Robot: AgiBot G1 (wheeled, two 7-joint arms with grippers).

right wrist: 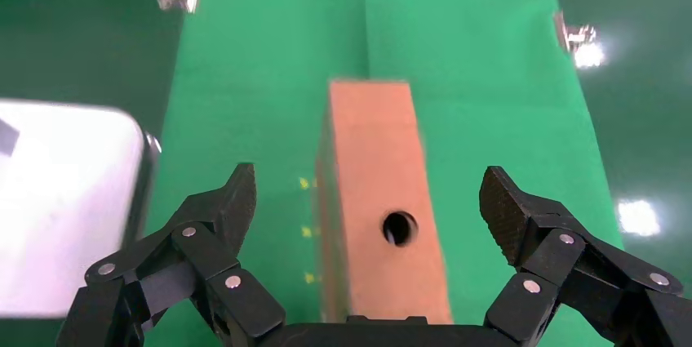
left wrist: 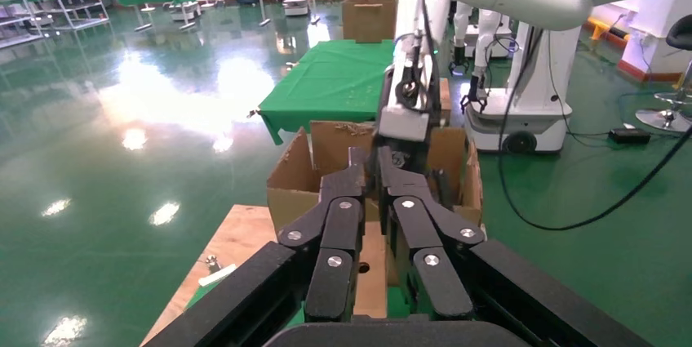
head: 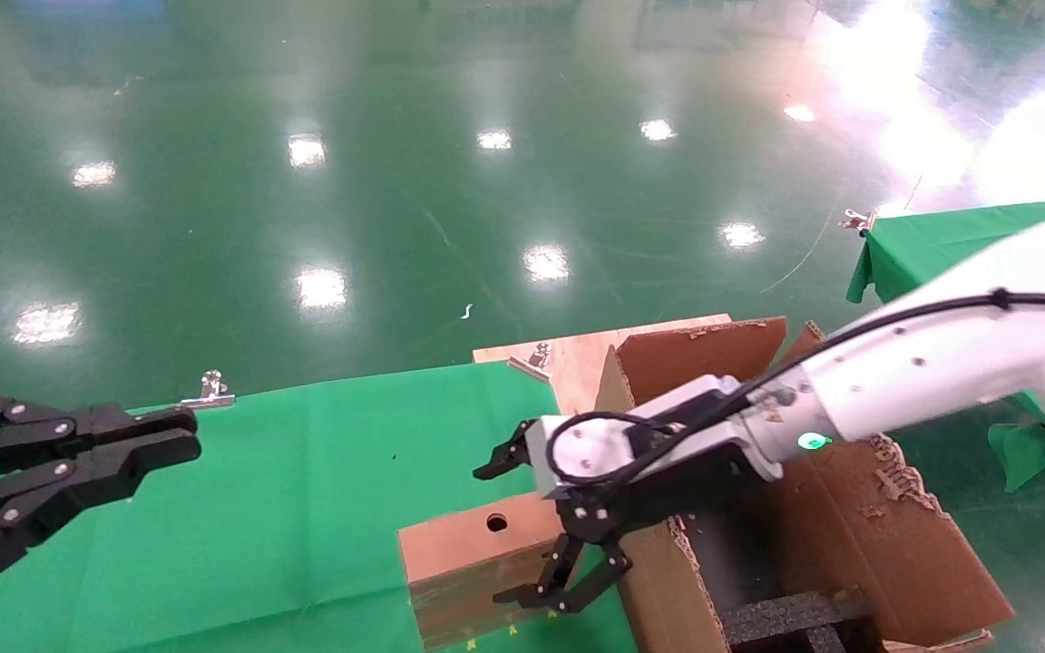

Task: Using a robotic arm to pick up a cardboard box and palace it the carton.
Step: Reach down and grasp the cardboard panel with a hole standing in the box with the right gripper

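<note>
The small brown cardboard box [head: 477, 553], with a round hole on top, lies on the green cloth next to the carton [head: 849, 526]. The carton is large, with torn flaps and black foam inside. My white right arm reaches over the carton's wall. Its black gripper [head: 550, 594] hangs open just above the box's near end. In the right wrist view the box [right wrist: 379, 143] lies between the spread fingers of the right gripper [right wrist: 370, 182], which do not touch it. My left gripper [head: 178, 435] is shut and empty at the far left. The left wrist view shows the left gripper [left wrist: 370, 159], the box [left wrist: 371, 265] and the carton [left wrist: 294, 175].
A green cloth [head: 305, 490] covers the table, held by metal clamps [head: 209, 390]. A bare wooden board [head: 577, 354] lies behind the carton. Another green-covered table [head: 940, 236] stands at the back right. The glossy green floor lies beyond. A white block [right wrist: 65, 208] shows beside the right gripper.
</note>
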